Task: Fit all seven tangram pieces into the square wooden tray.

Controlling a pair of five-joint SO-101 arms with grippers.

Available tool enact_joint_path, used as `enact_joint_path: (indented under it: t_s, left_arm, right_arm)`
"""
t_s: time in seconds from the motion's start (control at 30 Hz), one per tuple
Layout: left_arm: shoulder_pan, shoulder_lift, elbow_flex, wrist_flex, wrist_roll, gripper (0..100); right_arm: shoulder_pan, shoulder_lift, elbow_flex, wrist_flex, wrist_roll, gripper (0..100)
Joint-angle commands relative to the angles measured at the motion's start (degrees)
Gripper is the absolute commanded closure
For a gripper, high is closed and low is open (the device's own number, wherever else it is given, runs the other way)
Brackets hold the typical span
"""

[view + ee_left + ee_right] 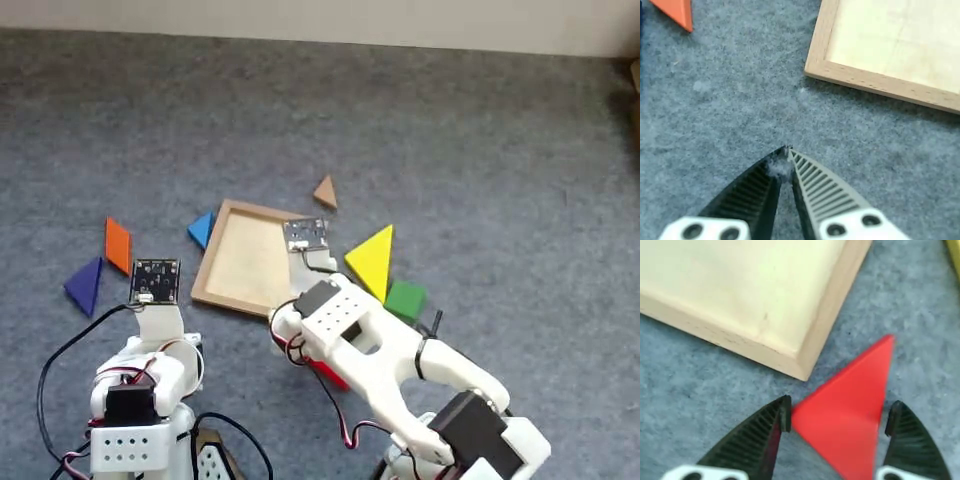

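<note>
Zero of seven pieces are seated; the one square wooden tray point(212, 250) is seen bare on the grey table point(480, 130).
Seven loose pieces are counted around it: orange piece point(118, 245), purple triangle point(85, 285), blue triangle point(202, 230), tan triangle point(325, 192), yellow triangle point(373, 260), green square point(405, 300), red triangle point(855, 385). The right pincer point(837, 415) is held apart astride the red triangle, beside a tray corner; the left pincer point(786, 152) is closed on nothing, near the tray's edge.

Wooden tray point(209, 257) flat; red triangle point(845, 410) at corner; yellow triangle point(374, 260), green square point(405, 299) beside; blue triangle point(203, 229) opposite.
</note>
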Motion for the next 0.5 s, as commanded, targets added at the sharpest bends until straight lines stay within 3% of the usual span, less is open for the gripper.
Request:
enact_joint_path:
  t_s: [0.0, 0.47]
  left_arm:
    - [-0.66, -2.68, 1.1, 0.26, -0.26, 100]
    - [-0.66, -2.68, 1.1, 0.26, -0.26, 100]
  right_arm:
    - [-0.75, -2.77, -0.04, -0.75, -0.62, 70.0]
    - [-4.18, -2.77, 2.51, -0.4, 0.0, 69.9]
